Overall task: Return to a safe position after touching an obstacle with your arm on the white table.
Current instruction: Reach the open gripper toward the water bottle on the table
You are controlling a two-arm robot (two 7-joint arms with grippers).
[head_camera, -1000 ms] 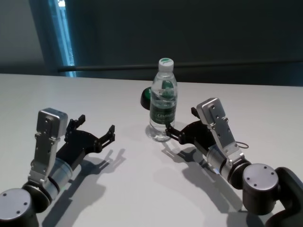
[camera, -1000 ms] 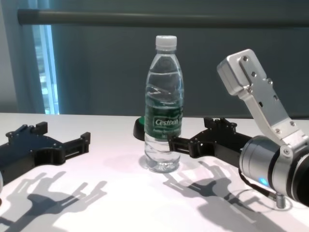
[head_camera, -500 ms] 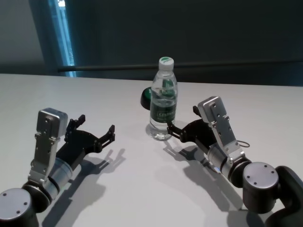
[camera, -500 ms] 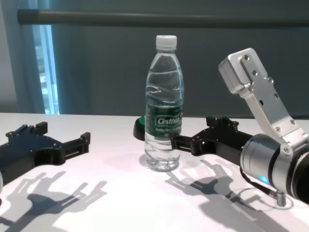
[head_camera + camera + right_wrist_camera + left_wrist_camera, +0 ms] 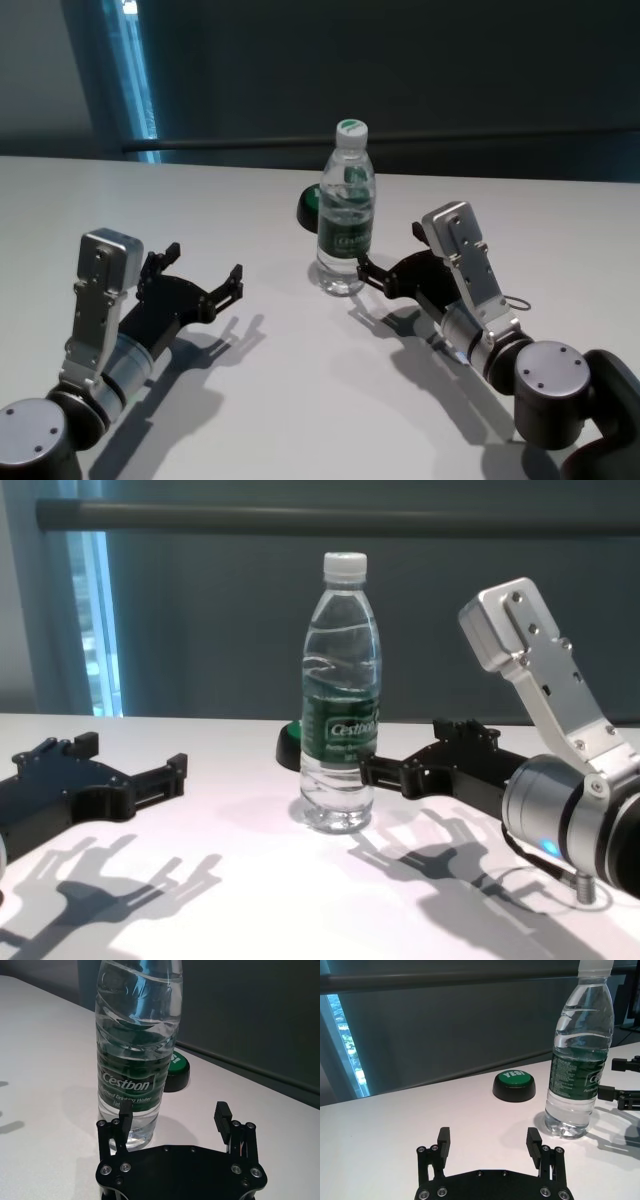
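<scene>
The bottle (image 5: 346, 215) stands upright mid-worktop (image 5: 300, 400), a button (image 5: 514, 1085) behind it. The right hand (image 5: 385, 262), spread and empty, is seen just beside its base; withdrawal is judged underway, needing a clear backward pull. The left hand (image 5: 198, 272) is parked, released.

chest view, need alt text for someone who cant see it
A clear water bottle stands upright on a white table, with the right gripper, fingers open, low beside its base. The left gripper lies open, well apart from the bottle, and a dark round button sits behind the bottle.
</scene>
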